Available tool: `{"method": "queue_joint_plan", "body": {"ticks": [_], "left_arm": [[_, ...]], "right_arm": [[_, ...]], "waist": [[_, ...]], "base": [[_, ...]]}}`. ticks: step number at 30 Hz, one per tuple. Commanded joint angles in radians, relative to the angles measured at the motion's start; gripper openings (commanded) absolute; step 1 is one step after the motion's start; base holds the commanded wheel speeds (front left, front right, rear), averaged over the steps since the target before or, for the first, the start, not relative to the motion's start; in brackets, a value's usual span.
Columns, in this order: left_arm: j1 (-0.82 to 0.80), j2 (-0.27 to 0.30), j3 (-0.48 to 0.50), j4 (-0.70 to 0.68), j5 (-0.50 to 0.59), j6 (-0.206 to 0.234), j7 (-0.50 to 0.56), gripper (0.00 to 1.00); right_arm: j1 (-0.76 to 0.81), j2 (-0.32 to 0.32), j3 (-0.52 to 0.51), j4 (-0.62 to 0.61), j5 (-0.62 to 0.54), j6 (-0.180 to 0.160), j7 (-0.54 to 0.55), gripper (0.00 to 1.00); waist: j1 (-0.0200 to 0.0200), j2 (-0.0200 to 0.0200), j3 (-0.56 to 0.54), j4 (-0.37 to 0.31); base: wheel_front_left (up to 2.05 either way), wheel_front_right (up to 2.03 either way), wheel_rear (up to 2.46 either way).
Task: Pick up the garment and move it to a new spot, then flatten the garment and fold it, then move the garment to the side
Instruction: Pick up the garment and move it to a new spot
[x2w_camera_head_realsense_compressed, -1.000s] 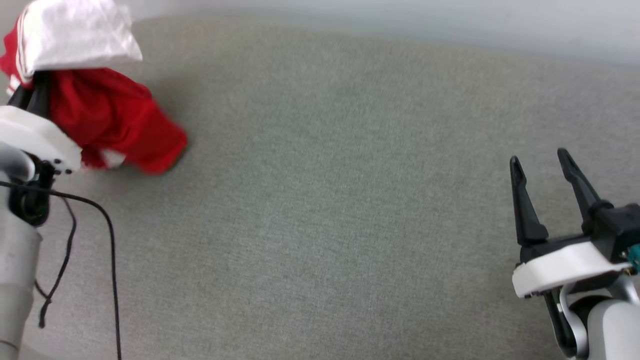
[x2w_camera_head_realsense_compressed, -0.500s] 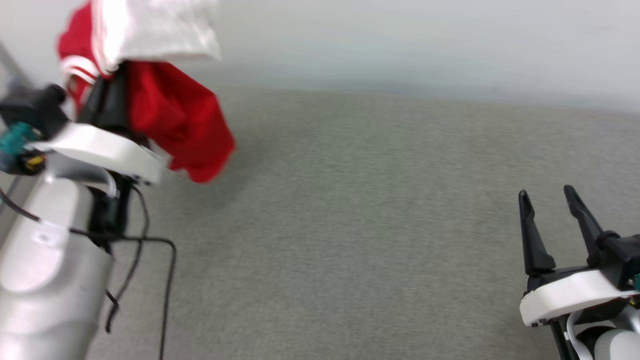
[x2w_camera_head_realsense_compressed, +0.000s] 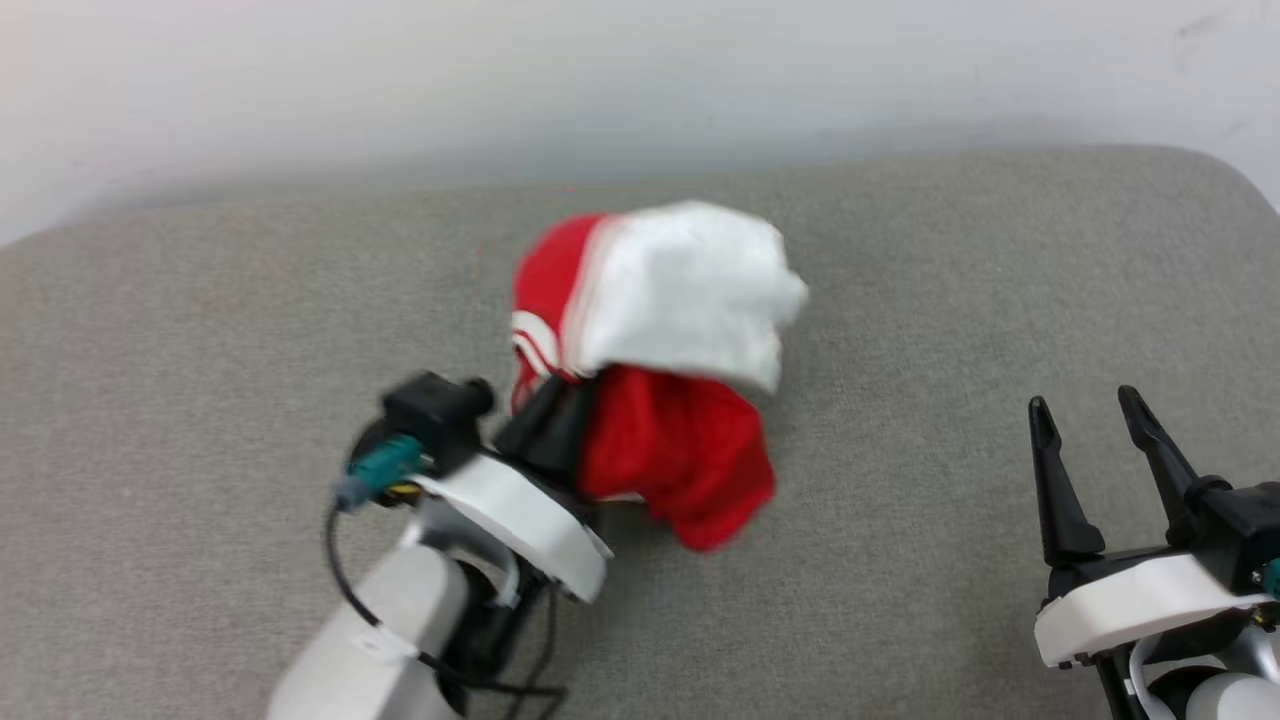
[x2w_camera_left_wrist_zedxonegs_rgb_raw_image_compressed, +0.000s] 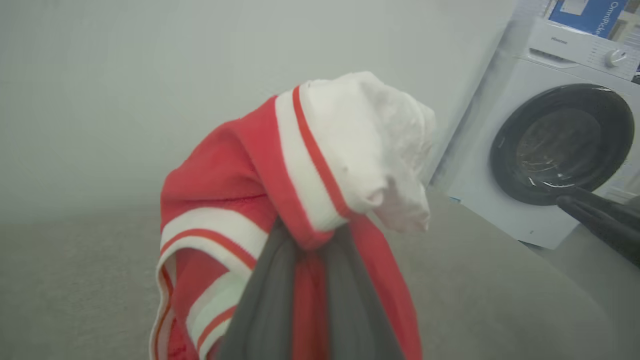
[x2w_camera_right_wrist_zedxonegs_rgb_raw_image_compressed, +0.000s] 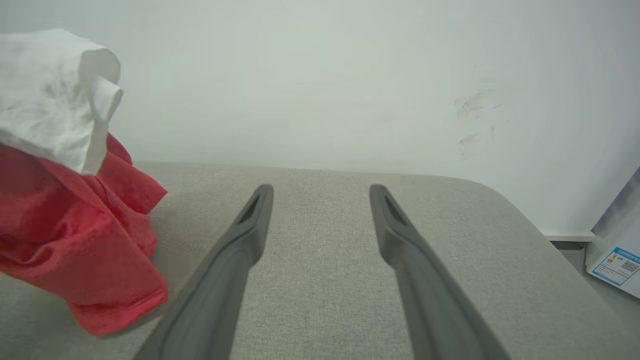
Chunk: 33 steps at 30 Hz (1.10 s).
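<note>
We see the garment (x2w_camera_head_realsense_compressed: 660, 330) bunched into a lump near the middle of the grey upholstered surface (x2w_camera_head_realsense_compressed: 950, 300), lifted in the left gripper (x2w_camera_head_realsense_compressed: 552, 428). Its long axis runs roughly up and down. A white sleeve sits on top and flops over toward the robot's right. The red body hangs below it, and its lowest fold points down and slightly to the right. In the right wrist view that red fold reaches down to the fabric surface, but we cannot tell whether it rests there or hangs just above. White-and-red striped trim shows on the side of the bundle facing the left wrist camera. No print is visible in the folds.

The left gripper's two dark fingers are pinched together on the cloth where the red body meets the sleeve, and red fabric is caught between them and spills down both sides. A black cable (x2w_camera_head_realsense_compressed: 340, 570) loops beside the pale forearm below.

The right gripper (x2w_camera_head_realsense_compressed: 1082, 402) is well apart from the garment at the lower right. Its fingers are spread wide with nothing between them, and they point away from the robot over bare upholstery.

A pale wall (x2w_camera_head_realsense_compressed: 640, 80) rises behind the surface. In the left wrist view a white washing machine (x2w_camera_left_wrist_zedxonegs_rgb_raw_image_compressed: 560, 145) with a dark round door stands past the surface's far end.
</note>
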Motion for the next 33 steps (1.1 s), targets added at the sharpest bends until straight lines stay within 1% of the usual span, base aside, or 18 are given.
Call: {"method": "queue_joint_plan", "body": {"ticks": [1,4,10,11,12,13,19,21,27,33], "left_arm": [[0.027,-0.019,-0.045,-0.006,0.008,-0.019,0.015,0.00],[0.054,-0.050,-0.122,0.000,0.019,-0.045,0.042,0.00],[0.079,-0.080,-0.231,0.051,0.038,-0.077,0.068,0.00],[0.082,-0.084,-0.242,0.058,0.040,-0.081,0.064,0.09],[0.085,-0.088,-0.252,0.065,0.042,-0.084,0.061,0.38],[0.084,-0.090,-0.260,0.069,0.047,-0.085,0.053,1.00],[0.076,-0.093,-0.272,0.058,0.070,-0.084,-0.001,1.00],[0.076,-0.087,-0.264,0.045,0.081,-0.074,-0.020,1.00],[0.104,-0.058,-0.208,-0.005,0.098,-0.015,-0.060,1.00],[0.142,-0.017,-0.090,-0.022,0.088,0.061,-0.079,1.00]], "right_arm": [[-0.004,0.000,0.003,-0.005,0.000,-0.001,-0.004,1.00],[-0.012,0.000,0.001,-0.011,-0.001,-0.001,-0.006,1.00],[-0.030,0.000,0.001,-0.009,0.000,-0.001,-0.015,1.00],[-0.034,0.000,0.002,-0.006,0.000,-0.001,-0.016,1.00],[-0.035,0.000,0.004,-0.003,0.000,-0.001,-0.016,1.00],[-0.037,0.000,0.001,0.000,0.000,-0.001,-0.018,1.00],[-0.023,0.000,-0.001,0.020,0.002,-0.001,-0.021,1.00],[-0.016,0.000,0.001,0.028,0.002,-0.001,-0.019,1.00],[0.011,0.000,0.004,0.037,0.003,-0.001,-0.009,1.00],[0.042,0.000,0.003,0.029,0.006,-0.001,0.005,1.00]], "waist": [[0.0001,-0.0001,0.035,-0.025],[0.0001,-0.0001,0.064,-0.029],[0.0001,-0.0001,0.103,-0.014],[0.0001,-0.0001,0.104,-0.011],[0.0001,-0.0001,0.103,-0.008],[0.0001,-0.0001,0.101,-0.003],[0.0001,-0.0001,0.061,0.027],[0.0001,-0.0001,0.038,0.038],[0.0001,-0.0001,-0.028,0.067],[0.0001,-0.0001,-0.072,0.088]], "base": [[0.00,0.00,0.00],[0.00,0.00,0.00],[0.00,0.00,0.00],[0.00,0.00,0.00],[0.00,0.00,0.00],[0.00,0.00,0.00],[0.00,0.00,0.00],[0.00,0.00,0.00],[0.00,0.00,0.00],[0.00,0.00,0.00]]}}
